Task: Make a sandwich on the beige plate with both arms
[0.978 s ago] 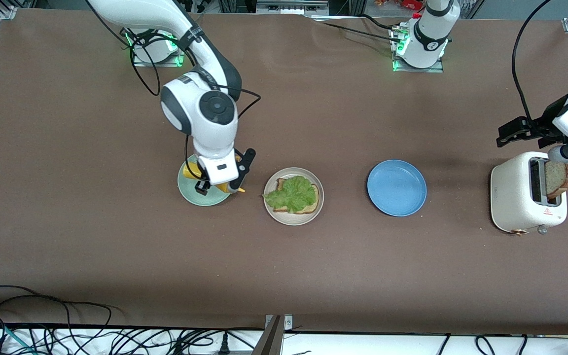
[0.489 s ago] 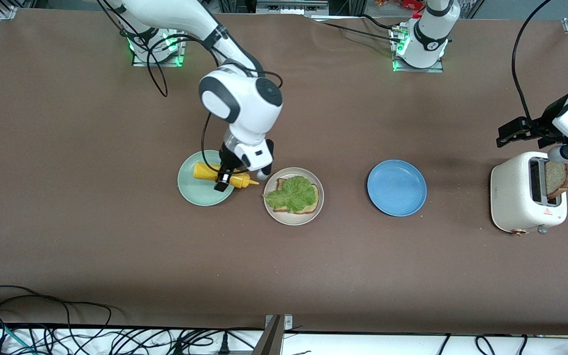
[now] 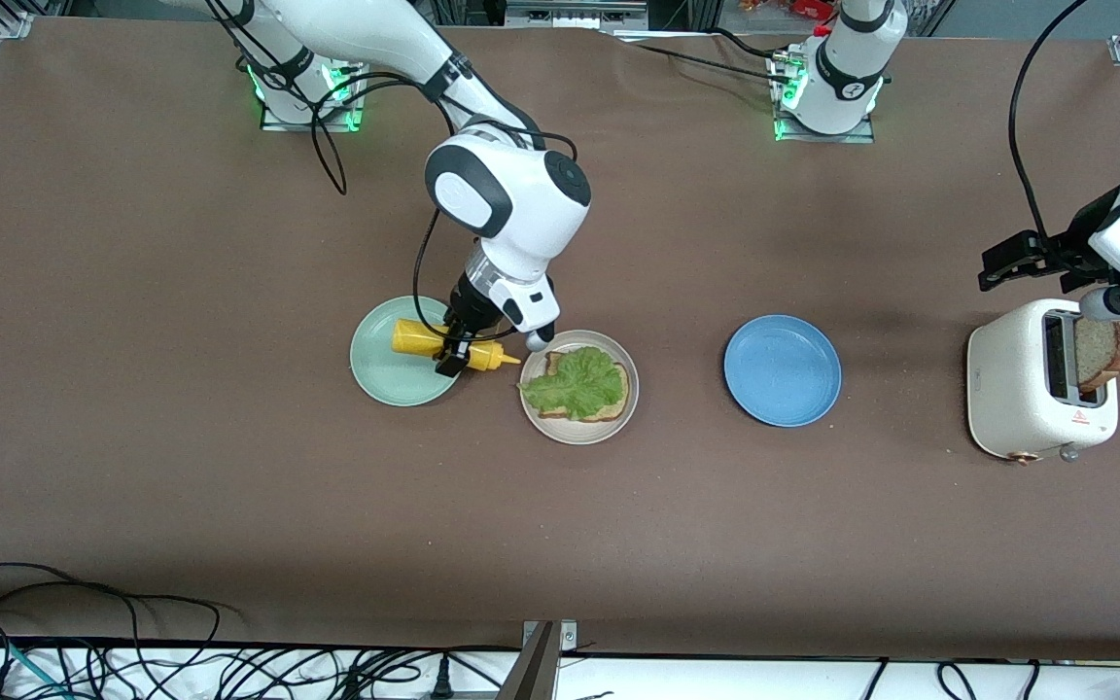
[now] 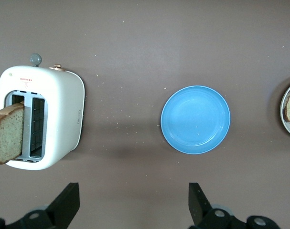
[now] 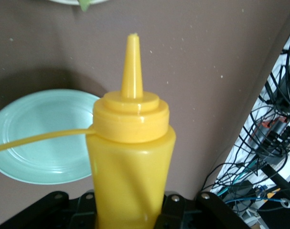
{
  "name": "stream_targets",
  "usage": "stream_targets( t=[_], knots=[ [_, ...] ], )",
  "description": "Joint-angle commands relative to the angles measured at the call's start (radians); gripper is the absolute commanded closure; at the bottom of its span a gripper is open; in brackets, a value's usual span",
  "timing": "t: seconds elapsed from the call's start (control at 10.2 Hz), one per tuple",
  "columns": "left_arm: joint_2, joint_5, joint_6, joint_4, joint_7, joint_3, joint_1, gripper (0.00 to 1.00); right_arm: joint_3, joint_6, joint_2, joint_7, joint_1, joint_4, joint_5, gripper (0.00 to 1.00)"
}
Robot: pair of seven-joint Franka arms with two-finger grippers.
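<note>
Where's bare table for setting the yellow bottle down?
Open brown table lies nearer the camera than the plates, and between the blue plate and white toaster. Crowded where the mint green plate meets the beige plate.

Lettuce-topped bread slice (image 3: 584,386) — on beige plate (image 3: 552,425)

Three plates sit on the table: one mint green plate (image 3: 395,374), one beige plate (image 3: 579,429) and one blue plate (image 3: 782,370). There are two bread slices, one lettuce leaf (image 3: 576,383), one yellow squeeze bottle (image 3: 424,340) and one toaster (image 3: 1027,394).
</note>
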Motion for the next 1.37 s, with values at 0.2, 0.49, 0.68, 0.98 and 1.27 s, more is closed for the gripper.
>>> stream_targets(
  t=[0.2,0.49,0.68,0.98,1.27],
  knots=[
    [0.002,0.034,0.002,0.010,0.004,-0.006,0.003,0.00,-0.051,-0.045,-0.062,-0.015,-0.068,0.029,0.218,1.00],
    [0.004,0.034,0.004,0.011,0.004,-0.006,0.003,0.00,-0.053,-0.045,-0.110,-0.144,-0.200,0.028,0.417,1.00],
    [0.008,0.036,0.016,0.010,0.005,-0.003,0.005,0.00,-0.053,-0.045,-0.116,-0.317,-0.338,0.026,0.619,1.00],
    [0.010,0.036,0.018,0.010,0.005,-0.002,0.007,0.00,-0.051,-0.033,-0.110,-0.546,-0.498,0.021,0.850,1.00],
    [0.042,0.117,0.062,0.008,0.079,0.000,0.033,0.00,-0.051,-0.013,-0.093,-0.681,-0.587,0.002,1.015,1.00]
  ],
)
